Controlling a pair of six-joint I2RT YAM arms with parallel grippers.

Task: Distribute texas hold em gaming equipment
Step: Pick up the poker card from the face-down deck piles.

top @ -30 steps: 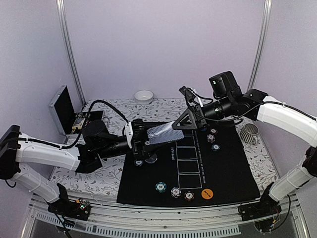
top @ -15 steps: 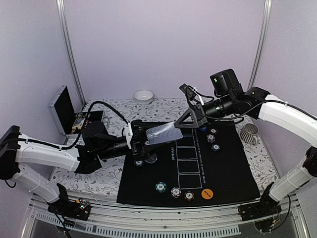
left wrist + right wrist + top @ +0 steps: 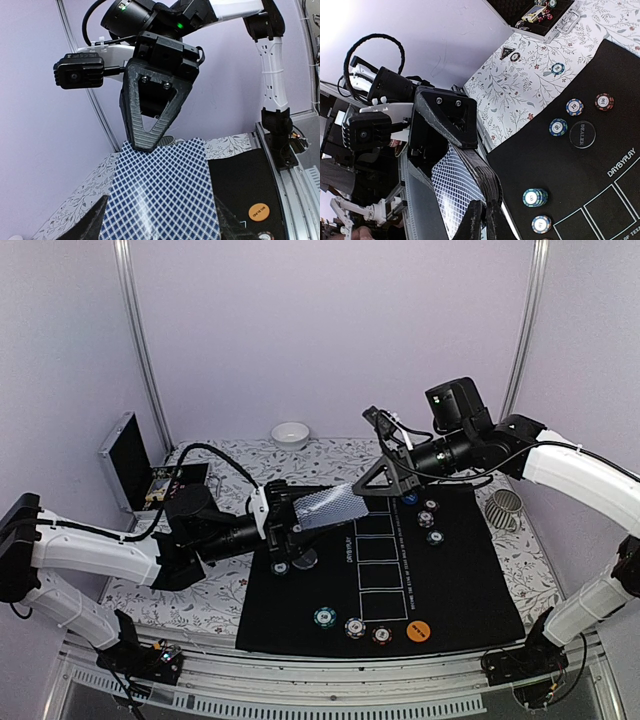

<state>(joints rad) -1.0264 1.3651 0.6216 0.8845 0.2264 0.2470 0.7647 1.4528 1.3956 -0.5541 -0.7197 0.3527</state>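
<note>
1. Hanging above the black mat (image 3: 450,580), the left gripper (image 3: 288,528) clamps the playing cards (image 3: 330,508) by their long sides; the right gripper (image 3: 362,490) meets their far edge.
2. Left wrist view: the right gripper's tip rests on that far edge.
3. Right wrist view: its fingers (image 3: 472,220) are pinched together on the cards' edge; poker chips (image 3: 535,197) lie on the mat.

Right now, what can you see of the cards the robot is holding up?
The playing cards look like a small stack with shiny blue-and-white crisscross backs. They hang tilted above the black mat, backs up. The left pincer grips their near end at both sides; the right pincer is shut on the far edge.
</note>
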